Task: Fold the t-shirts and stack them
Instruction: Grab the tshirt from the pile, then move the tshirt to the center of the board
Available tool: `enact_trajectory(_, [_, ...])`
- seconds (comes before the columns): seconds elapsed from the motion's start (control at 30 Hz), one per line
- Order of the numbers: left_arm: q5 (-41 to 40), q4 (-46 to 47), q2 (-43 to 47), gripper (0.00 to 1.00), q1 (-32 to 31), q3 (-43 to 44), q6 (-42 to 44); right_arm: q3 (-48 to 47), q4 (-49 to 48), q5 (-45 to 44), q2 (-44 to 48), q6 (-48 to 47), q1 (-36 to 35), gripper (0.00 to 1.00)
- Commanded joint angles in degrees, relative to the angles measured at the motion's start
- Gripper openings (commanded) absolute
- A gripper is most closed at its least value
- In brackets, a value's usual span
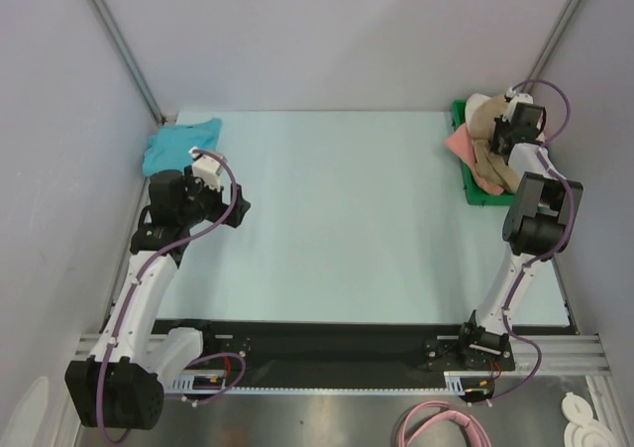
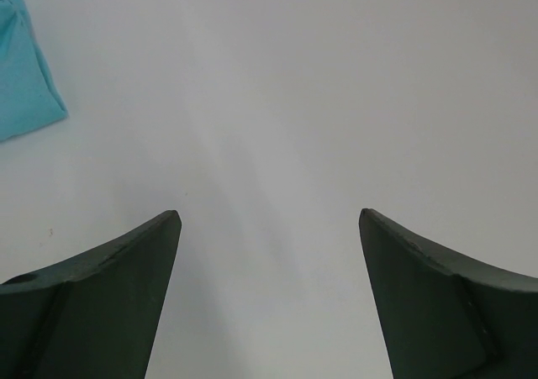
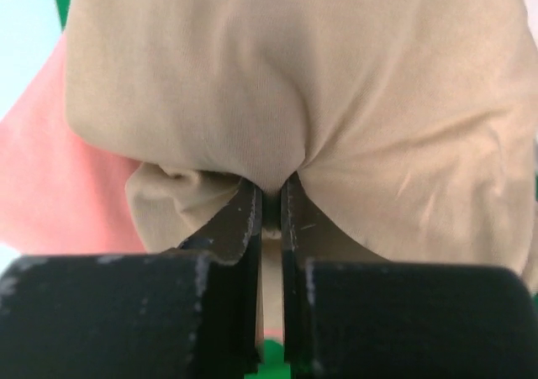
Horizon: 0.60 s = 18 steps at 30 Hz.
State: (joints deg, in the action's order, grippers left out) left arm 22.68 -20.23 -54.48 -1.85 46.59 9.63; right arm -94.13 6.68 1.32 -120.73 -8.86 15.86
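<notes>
The right gripper (image 3: 271,196) is pinched shut on a fold of the tan t-shirt (image 3: 294,85) — bunched in the green tray (image 1: 468,184) at the far right, well apart from the left gripper (image 2: 269,219), which hangs wide open.

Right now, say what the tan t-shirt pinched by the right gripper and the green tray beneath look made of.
Tan t-shirt: soft matte knit cloth; it puckers into folds where the right gripper pinches it. Green tray: probably rigid plastic; smooth, straight raised rim.
</notes>
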Motion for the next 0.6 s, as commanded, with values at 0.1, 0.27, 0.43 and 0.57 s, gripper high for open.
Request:
enact_trajectory(0.1, [-3.6, 4.3, 3.4, 0.99, -0.2, -1.3, 0.6, 7.4, 0.8, 3.2, 21.4, -2.0, 0.5, 0.0])
enact_trajectory(0.27, [-9.0, 6.2, 3.9, 1.0, 0.0, -2.3, -4.0, 8.1, 7.6, 13.0, 35.8, -2.3, -0.1, 0.0])
enact_trajectory(0.43, [-3.4, 4.9, -0.6, 1.0, 0.0, -0.2, -4.4, 8.8, 14.1, 20.6, 48.0, -6.2, -7.8, 0.0])
enact_trajectory(0.57, [2.6, -2.0, -2.7, 1.0, 0.0, 2.4, 1.3, 8.7, 22.9, 21.4, 52.8, -13.4, -28.0, 0.0])
